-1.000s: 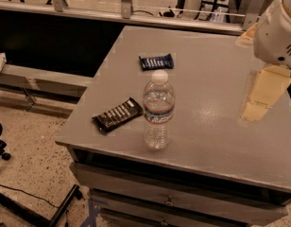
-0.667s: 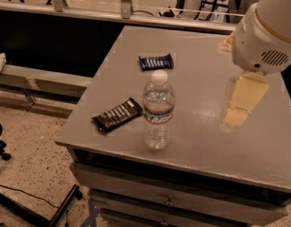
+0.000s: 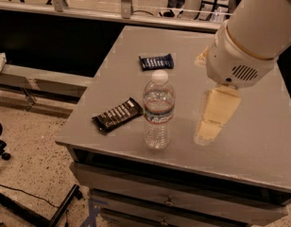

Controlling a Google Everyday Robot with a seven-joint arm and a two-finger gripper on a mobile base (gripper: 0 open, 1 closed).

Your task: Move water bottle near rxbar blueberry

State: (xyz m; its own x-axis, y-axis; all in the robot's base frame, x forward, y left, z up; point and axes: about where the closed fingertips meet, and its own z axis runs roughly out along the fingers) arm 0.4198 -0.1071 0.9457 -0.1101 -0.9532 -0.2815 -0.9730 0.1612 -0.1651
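Note:
The water bottle (image 3: 158, 110) stands upright near the front edge of the grey table (image 3: 249, 145); it is clear and ribbed, with a white cap and a pale label band. The rxbar blueberry (image 3: 156, 61), a small flat dark blue wrapper, lies behind the bottle, apart from it. My gripper (image 3: 209, 126), cream-coloured, hangs below the big white arm housing (image 3: 244, 46), a short way right of the bottle and well above the tabletop. It holds nothing that I can see.
A longer black-brown bar wrapper (image 3: 117, 115) lies just left of the bottle near the table's front left corner. Drawers (image 3: 169, 200) sit under the tabletop. A railing (image 3: 89, 11) runs behind the table, and the speckled floor (image 3: 27, 141) lies left.
My arm and gripper have moved left across the table, from its right edge to close beside the bottle. The bottle and both bars have not moved.

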